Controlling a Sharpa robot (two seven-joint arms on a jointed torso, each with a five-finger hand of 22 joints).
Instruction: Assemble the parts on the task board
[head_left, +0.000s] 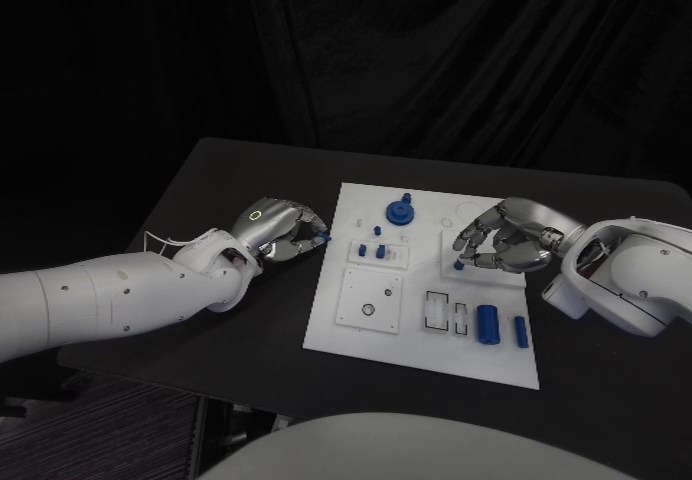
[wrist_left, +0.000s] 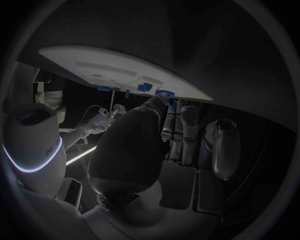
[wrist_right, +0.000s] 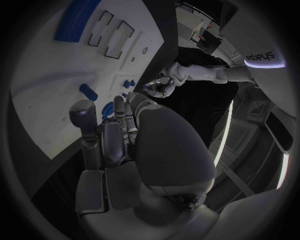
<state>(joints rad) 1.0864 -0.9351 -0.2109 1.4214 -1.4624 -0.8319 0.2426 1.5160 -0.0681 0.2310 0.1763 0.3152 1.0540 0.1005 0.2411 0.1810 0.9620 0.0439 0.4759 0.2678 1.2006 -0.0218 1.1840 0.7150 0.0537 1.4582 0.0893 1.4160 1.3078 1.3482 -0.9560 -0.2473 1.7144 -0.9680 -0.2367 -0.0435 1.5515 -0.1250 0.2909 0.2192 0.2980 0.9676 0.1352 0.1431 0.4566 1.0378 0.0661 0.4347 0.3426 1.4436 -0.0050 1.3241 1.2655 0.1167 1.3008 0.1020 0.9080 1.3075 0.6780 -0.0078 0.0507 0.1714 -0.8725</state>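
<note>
Black table (head_left: 216, 190) | white task board (head_left: 433, 345) | left hand (head_left: 281, 232) pinches blue part (head_left: 326, 239) | right hand (head_left: 502, 240) hovers over blue part (head_left: 459, 266)

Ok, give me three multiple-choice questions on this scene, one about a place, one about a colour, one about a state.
1. Where does the blue cylinder lie? A the white rectangular task board's near right part; B the bare tabletop; C the floor.
2. What colour is the table under the board? A black; B white; C brown.
3. The silver left hand is: A flat on the table; B pinching a small blue part; C spread wide.
Answers: 1 A, it lies beside the blue bar at that corner. 2 A, black all round the board. 3 B, blue shows at its curled fingertips.
</note>
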